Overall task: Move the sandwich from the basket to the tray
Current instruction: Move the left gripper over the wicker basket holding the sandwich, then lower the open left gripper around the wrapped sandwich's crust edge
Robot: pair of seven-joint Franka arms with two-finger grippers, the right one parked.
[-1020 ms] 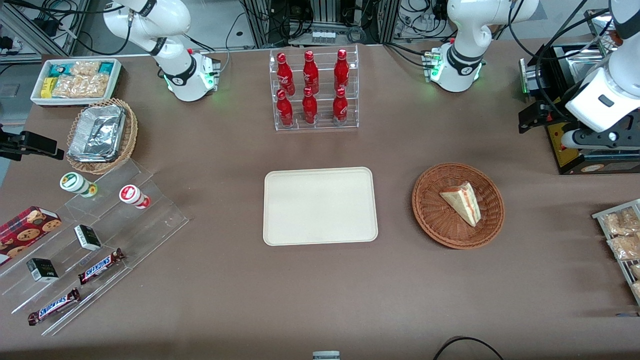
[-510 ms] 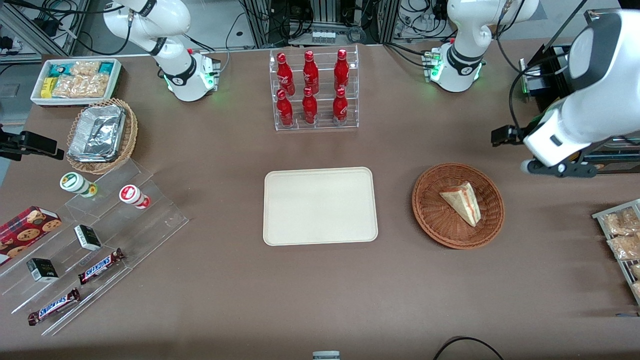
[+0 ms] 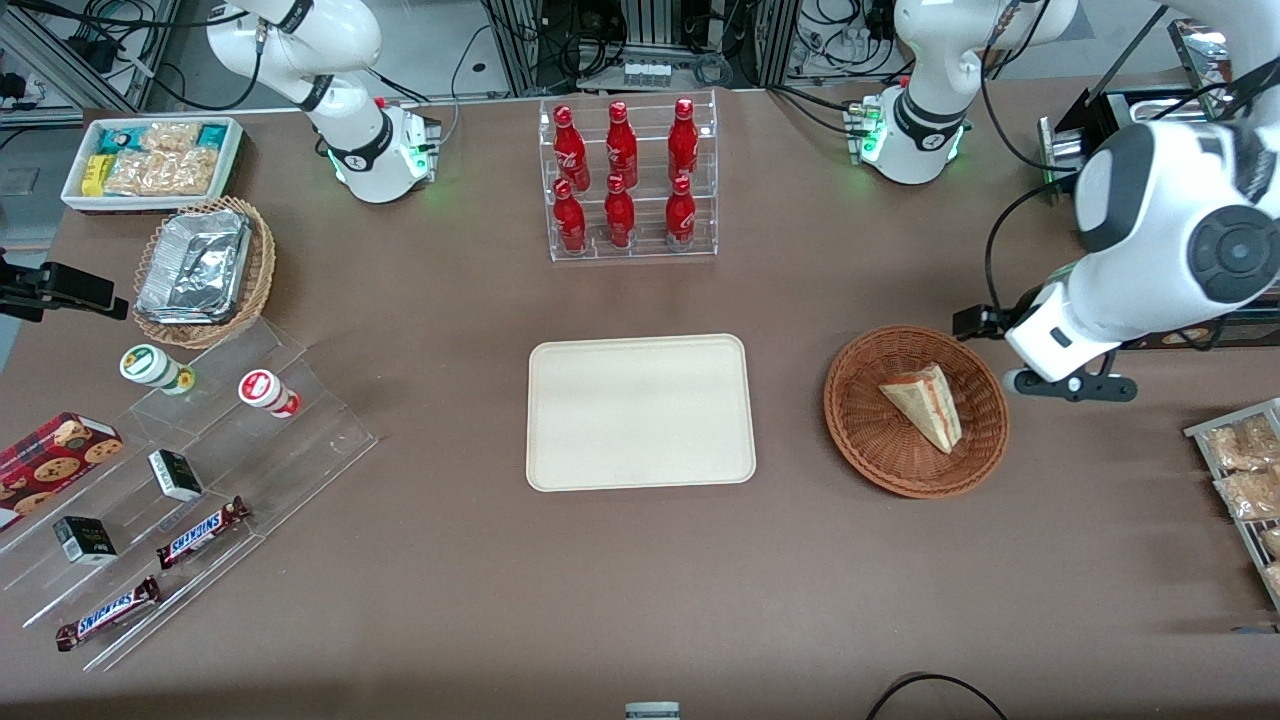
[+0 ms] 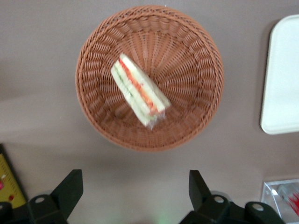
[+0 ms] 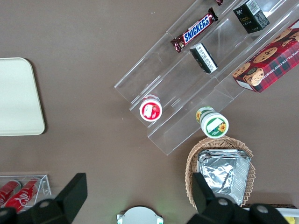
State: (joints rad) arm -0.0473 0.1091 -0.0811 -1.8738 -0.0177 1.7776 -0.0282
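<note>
The sandwich (image 3: 925,405), a pale bread wedge with red and green filling, lies in the round reddish-brown basket (image 3: 860,440). The cream tray (image 3: 640,412) sits beside the basket, toward the parked arm's end, with nothing on it. My left gripper (image 3: 1070,388) hovers just outside the basket's rim, toward the working arm's end of the table. In the left wrist view the gripper (image 4: 133,179) stands open over bare table, with the basket (image 4: 196,56), the sandwich (image 4: 139,91) and a corner of the tray (image 4: 282,79) ahead of it. Nothing is between the fingers.
A clear rack of red bottles (image 3: 625,180) stands farther from the camera than the tray. Snack packets on a rack (image 3: 1245,480) lie at the working arm's end. Acrylic steps with snacks (image 3: 180,470), a tan foil-filled basket (image 3: 205,270) and a white bin (image 3: 150,160) fill the parked arm's end.
The left arm has swung in from the table's end toward the basket and come nearer the camera. Its gripper now hangs beside the basket's rim. Sandwich, basket and tray have not moved.
</note>
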